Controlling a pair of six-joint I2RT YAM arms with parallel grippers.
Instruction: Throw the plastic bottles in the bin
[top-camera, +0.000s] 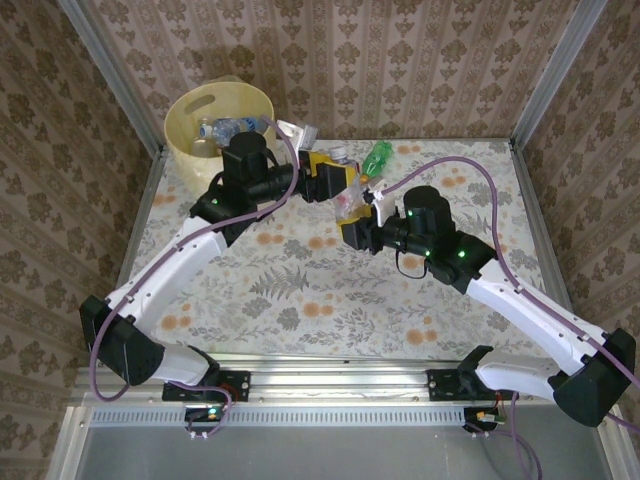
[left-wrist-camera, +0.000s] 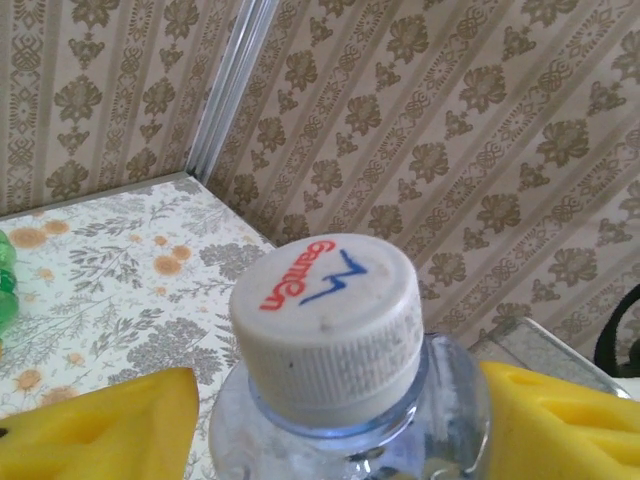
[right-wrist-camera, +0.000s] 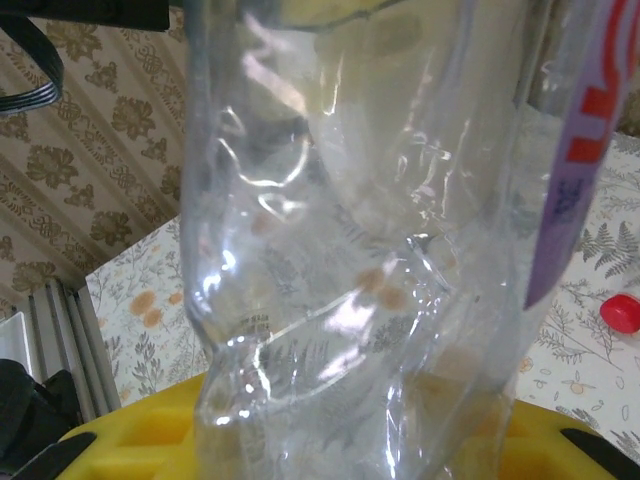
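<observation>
We see the right gripper (top-camera: 352, 222) clamped on the body of a crumpled clear bottle (left-wrist-camera: 330, 320) at mid-table, the left gripper (left-wrist-camera: 335, 400) flanking its white-capped neck, whether squeezing we cannot tell, and the bin (top-camera: 183, 132) in the far left corner holding other bottles (top-camera: 225, 128).

Place: robot test booth, dressed like a home
Signs: wallpaper panels (top-camera: 400, 60), aluminium frame (top-camera: 556, 72), floral table cover (top-camera: 300, 300)
</observation>
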